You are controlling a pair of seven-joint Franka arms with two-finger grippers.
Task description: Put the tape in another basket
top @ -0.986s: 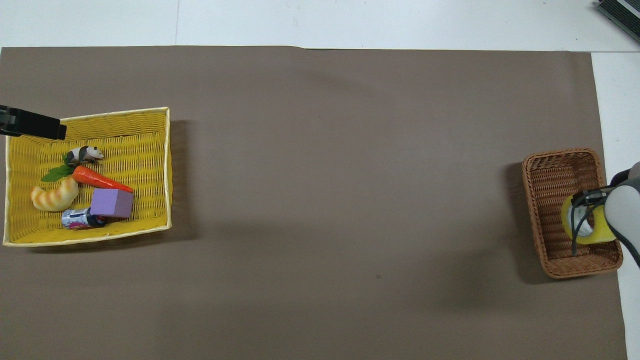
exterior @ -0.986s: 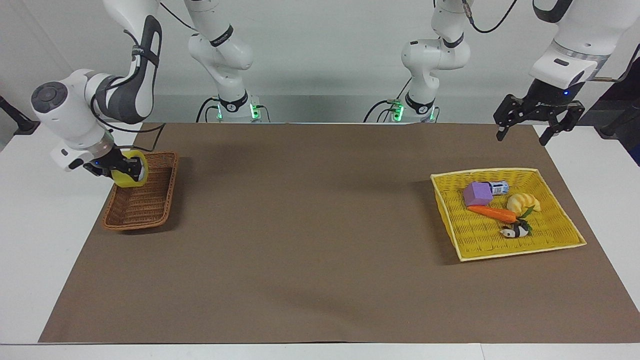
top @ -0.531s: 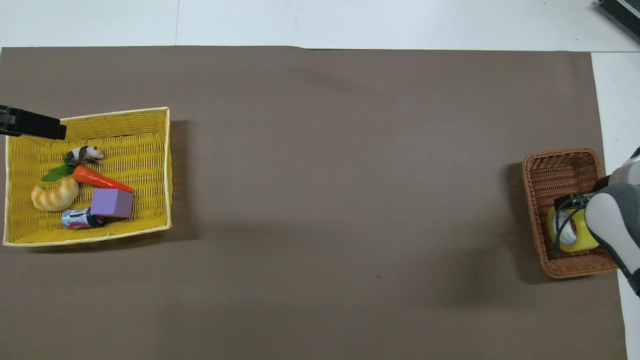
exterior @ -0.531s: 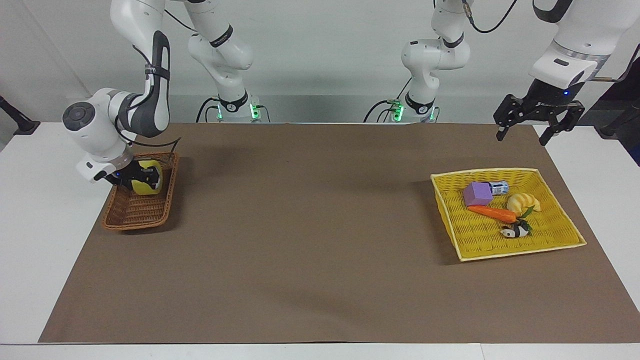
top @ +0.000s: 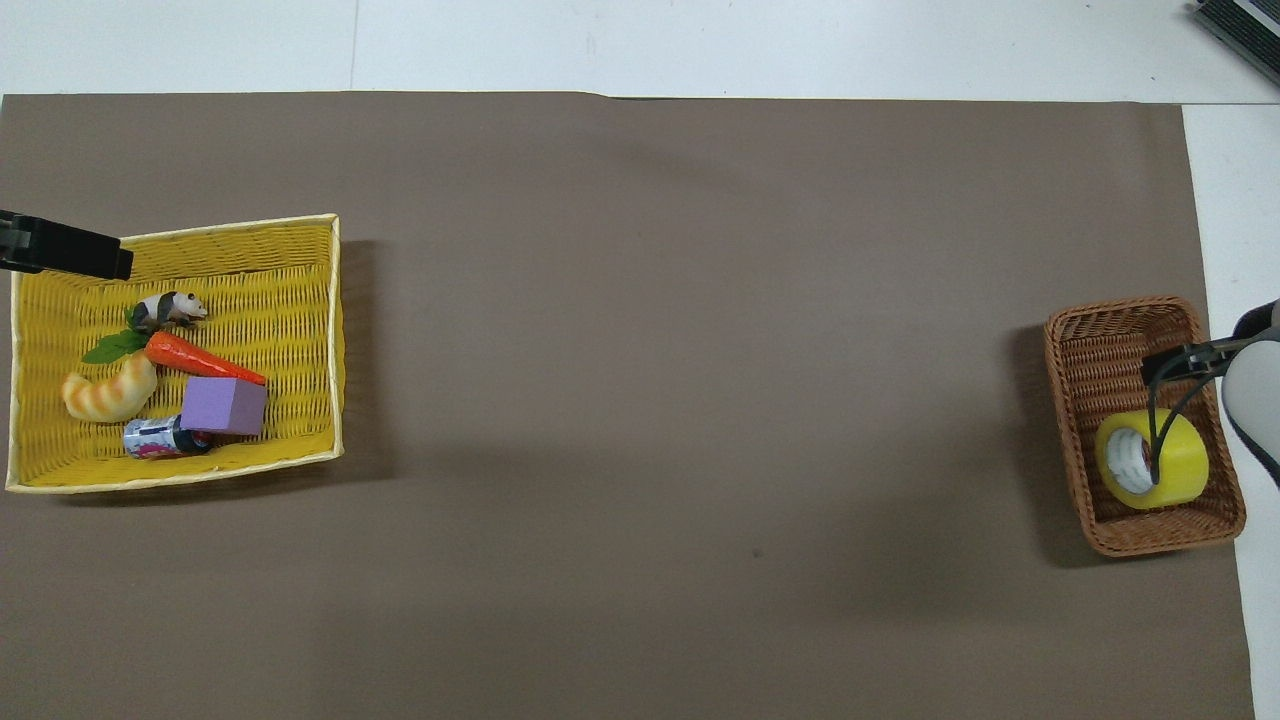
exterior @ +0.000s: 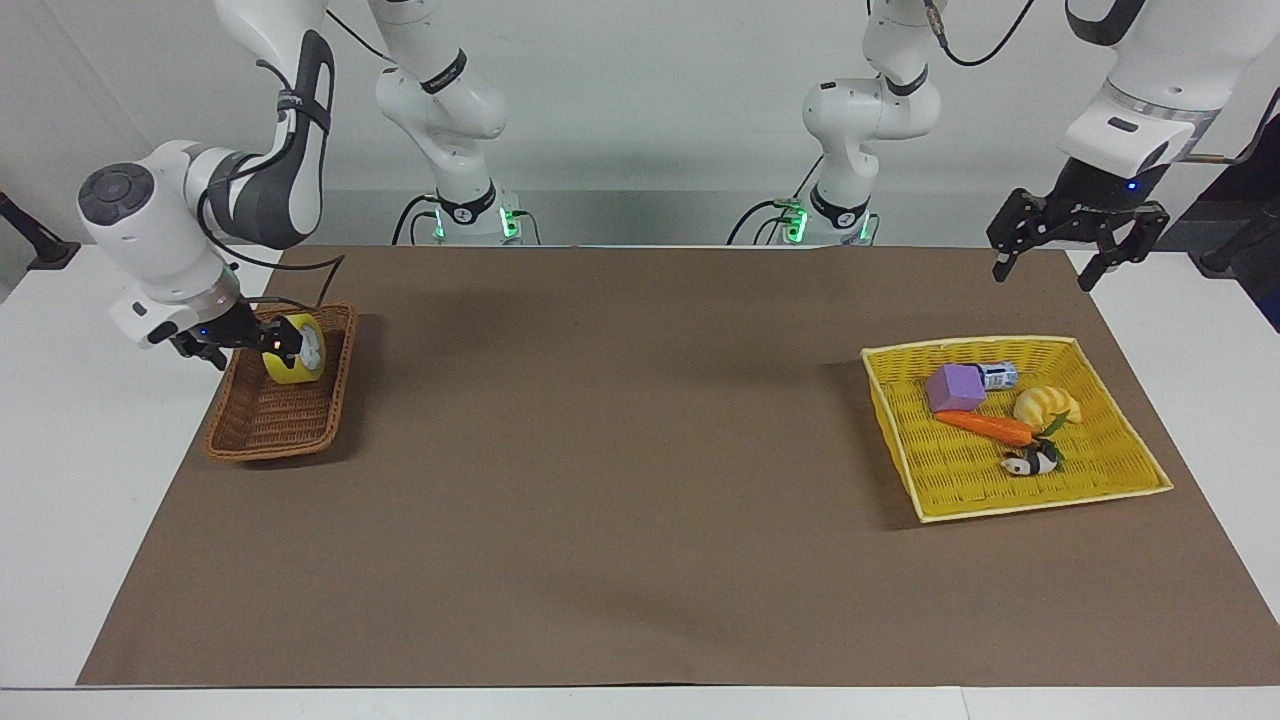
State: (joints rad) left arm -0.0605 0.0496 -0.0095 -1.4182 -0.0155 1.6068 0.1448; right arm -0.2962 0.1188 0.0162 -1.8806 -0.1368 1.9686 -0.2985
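Note:
The tape (exterior: 293,348), a yellow roll with a white core, stands on its edge in the small brown wicker basket (exterior: 282,418) at the right arm's end of the table. It sits in the part of the basket (top: 1067,400) nearer to the robots, and the tape (top: 1150,458) is free of any grip. My right gripper (exterior: 262,342) hangs open just beside and above the roll, over the basket's rim; in the overhead view my right gripper (top: 1182,362) is over the basket's outer edge. My left gripper (exterior: 1042,270) waits open in the air near the yellow tray.
A flat yellow woven tray (exterior: 1040,502) at the left arm's end holds a purple block (exterior: 955,388), a carrot (exterior: 985,427), a croissant toy (exterior: 1045,405), a small can and a panda figure. One finger of the left gripper (top: 62,250) overhangs the tray (top: 336,330).
The right gripper lowered the tape into the brown basket, opened and drew back toward the table's edge. The roll now rests there alone. The left arm has not moved.

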